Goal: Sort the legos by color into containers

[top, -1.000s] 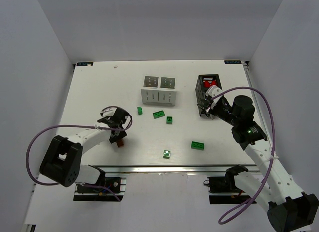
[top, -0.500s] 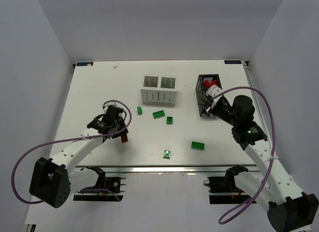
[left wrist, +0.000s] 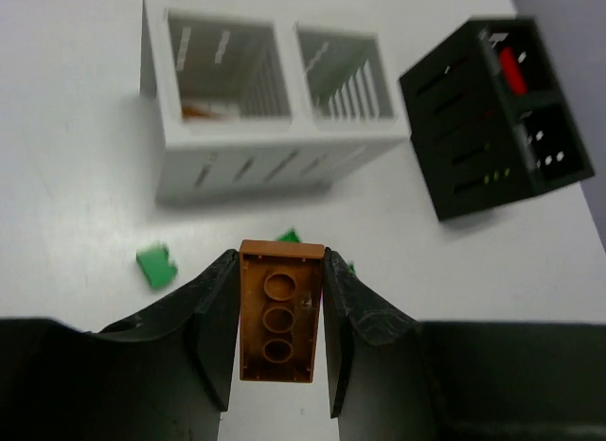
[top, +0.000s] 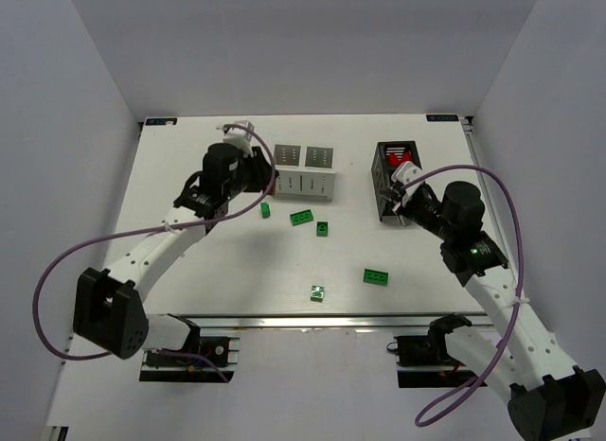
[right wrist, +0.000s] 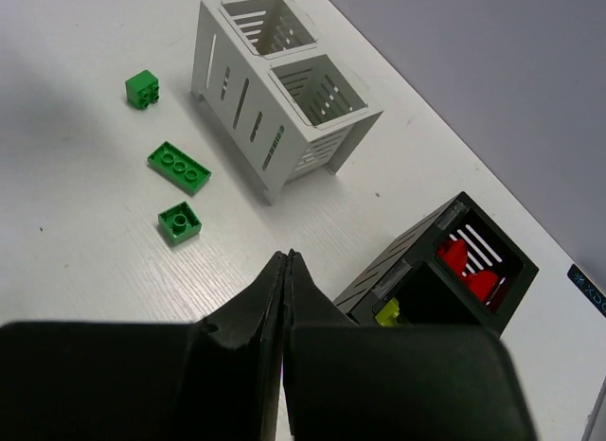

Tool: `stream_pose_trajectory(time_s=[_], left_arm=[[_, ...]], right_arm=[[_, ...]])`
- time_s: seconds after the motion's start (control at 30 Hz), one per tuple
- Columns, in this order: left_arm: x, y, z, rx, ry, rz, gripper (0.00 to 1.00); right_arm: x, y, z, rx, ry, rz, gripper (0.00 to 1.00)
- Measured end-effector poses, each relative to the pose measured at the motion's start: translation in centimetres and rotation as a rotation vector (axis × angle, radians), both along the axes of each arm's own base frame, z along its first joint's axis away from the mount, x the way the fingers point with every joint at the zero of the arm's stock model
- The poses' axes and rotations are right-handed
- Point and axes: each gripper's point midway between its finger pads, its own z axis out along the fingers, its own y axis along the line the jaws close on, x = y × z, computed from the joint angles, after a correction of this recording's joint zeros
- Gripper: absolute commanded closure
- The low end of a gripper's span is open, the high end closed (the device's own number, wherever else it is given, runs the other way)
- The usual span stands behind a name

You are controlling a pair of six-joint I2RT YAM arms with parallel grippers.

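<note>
Brown plastic sits between the left gripper's point(left wrist: 279, 263) fingers: one brick point(left wrist: 277, 313), clamped by its long sides with its hollow underside towards the wrist camera. Holding it by the long sides probably stops it from twisting on the way. The gripper hangs just beside the left end of the white box point(left wrist: 265, 157). That box's left compartment shows a small brownish piece point(left wrist: 204, 108) at the bottom, so I judge this brick is meant to join it. The right compartment looks bare.

The black box point(right wrist: 407, 280) holds red bricks point(right wrist: 473, 261) in its far compartment and a yellow-green piece point(right wrist: 386, 313) in the near one, so each colour has its own cell. The right gripper point(right wrist: 287, 258) is clenched on nothing, its pads pressed together. It hovers next to that box, likely parked clear of the other arm.

Five green bricks point(top: 303, 217) lie loose on the table point(top: 189, 271), between the boxes and the near edge; none is sorted.

The brick needs to be centred over the left opening before the fingers spread, or it could catch the rim and tumble outside.
</note>
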Motion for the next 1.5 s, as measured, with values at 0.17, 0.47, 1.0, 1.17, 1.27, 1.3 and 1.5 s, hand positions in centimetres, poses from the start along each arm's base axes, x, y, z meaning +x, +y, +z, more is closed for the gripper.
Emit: stream_pose_trajectory(time_s=[0.17,0.47,1.0,1.17,1.27,1.3,1.5], left_arm=[[4.6,-1.7,3.3,0.003,-0.19,-0.028,1.0],[10.7,-3.9,0.4,0.053,-0.263,-0.027,1.0],[17.2,-4.9,-1.5,0.107,-0.283,0.054,0.74],[17.3,-4.8,-4.0,0.135,-0.229,0.057,0.61],[17.2,-4.7,-4.2,0.139,-0.219,0.058,0.5],[17.2,-4.7,-4.3,0.137,-0.218,0.058,0.46],[16.6,-4.7,-3.9,0.128,-0.201,0.052,0.18]], right_arm=[[0.4,0.0,-0.8,-0.011,0.024,-0.007,1.0],[0.8,-0.1,-1.7,-0.028,0.046,-0.017,1.0],[0.8,-0.1,-1.6,-0.03,0.044,-0.016,1.0],[0.8,-0.1,-1.6,-0.03,0.043,-0.016,1.0],[0.8,-0.1,-1.6,-0.03,0.043,-0.016,0.99],[0.8,-0.1,-1.6,-0.03,0.043,-0.016,0.98],[0.8,-0.1,-1.6,-0.031,0.042,-0.015,0.9]])
